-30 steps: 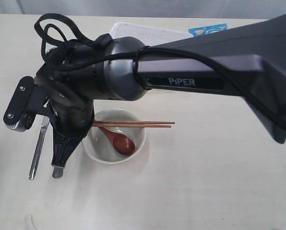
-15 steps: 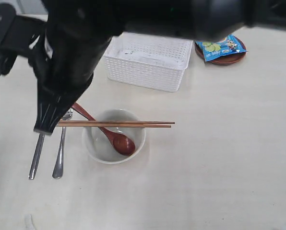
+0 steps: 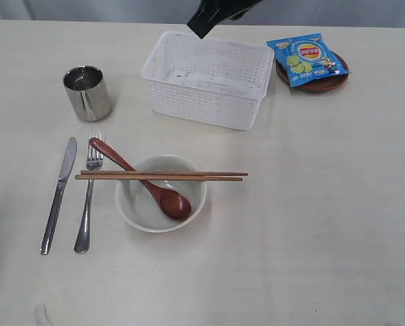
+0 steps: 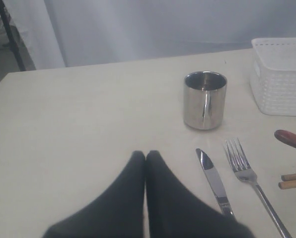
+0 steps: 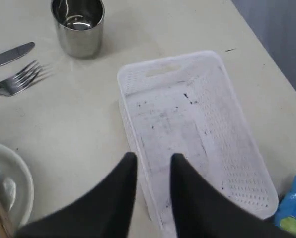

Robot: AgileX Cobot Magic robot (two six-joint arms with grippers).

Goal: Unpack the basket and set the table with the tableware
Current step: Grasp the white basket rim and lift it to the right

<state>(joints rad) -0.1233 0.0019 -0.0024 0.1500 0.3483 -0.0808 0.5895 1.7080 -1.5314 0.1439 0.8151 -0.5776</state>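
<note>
The white basket [image 3: 206,80] stands empty at the back of the table [image 3: 311,224]. The steel cup [image 3: 87,92] is to its left. In front lie the knife [image 3: 58,195] and fork [image 3: 88,200], side by side. Right of them is the off-white bowl [image 3: 138,216], with the wooden spoon [image 3: 145,183] in it and two chopsticks [image 3: 189,176] across its rim. My right gripper [image 5: 154,158] hangs open and empty above the basket [image 5: 187,124]; only its tip [image 3: 204,24] shows at the exterior view's top edge. My left gripper [image 4: 145,154] is shut on nothing, well above the table, outside the exterior view.
A blue snack bag [image 3: 308,56] lies on the small brown plate [image 3: 328,84] at the back right, beside the basket. In the left wrist view the cup [image 4: 204,100] and fork [image 4: 245,171] are ahead of the left gripper.
The right arm has swung up from over the knife and fork to above the basket, and its jaws have parted. The fork lies on the table beside the knife.
</note>
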